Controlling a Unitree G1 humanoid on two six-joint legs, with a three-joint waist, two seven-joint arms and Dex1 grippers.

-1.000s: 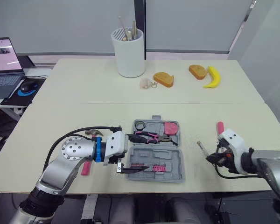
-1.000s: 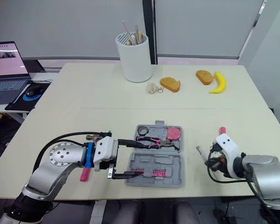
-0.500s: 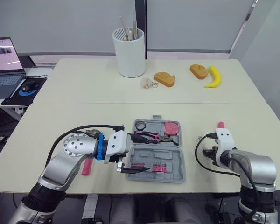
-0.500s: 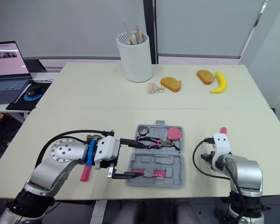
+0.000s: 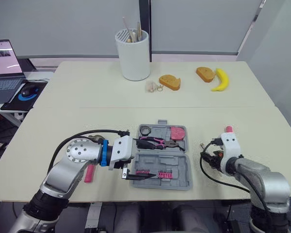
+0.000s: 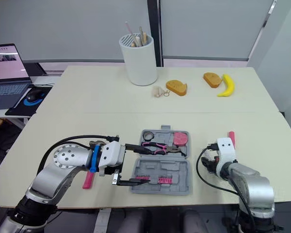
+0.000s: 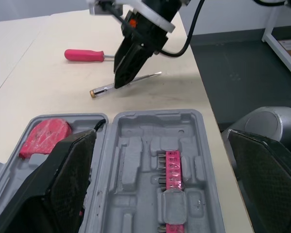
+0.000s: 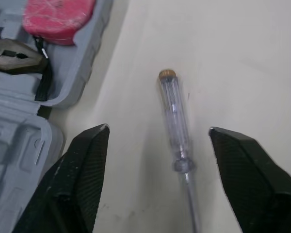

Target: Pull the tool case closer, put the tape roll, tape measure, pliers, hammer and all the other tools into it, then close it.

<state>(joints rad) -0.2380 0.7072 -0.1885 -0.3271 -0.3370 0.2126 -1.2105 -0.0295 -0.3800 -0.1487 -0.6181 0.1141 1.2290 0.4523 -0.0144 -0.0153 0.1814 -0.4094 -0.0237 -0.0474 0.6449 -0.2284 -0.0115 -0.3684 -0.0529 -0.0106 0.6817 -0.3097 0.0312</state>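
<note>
Black fingers of the right gripper (image 8: pixel 157 128) sit wide apart, straddling the clear-handled screwdriver (image 8: pixel 174 114) on the table (image 8: pixel 242 58), lined up for a grab I'd guess. It lies just right of the open tool case (image 5: pixel 184 183), near the table's front edge. Left gripper (image 7: pixel 162 136) is spread too, at the case's left side, probably steadying it. No readable writing anywhere.

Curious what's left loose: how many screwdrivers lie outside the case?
2: a clear-handled screwdriver under the open right gripper, and a red-handled screwdriver just beyond it. More may be hidden.
</note>
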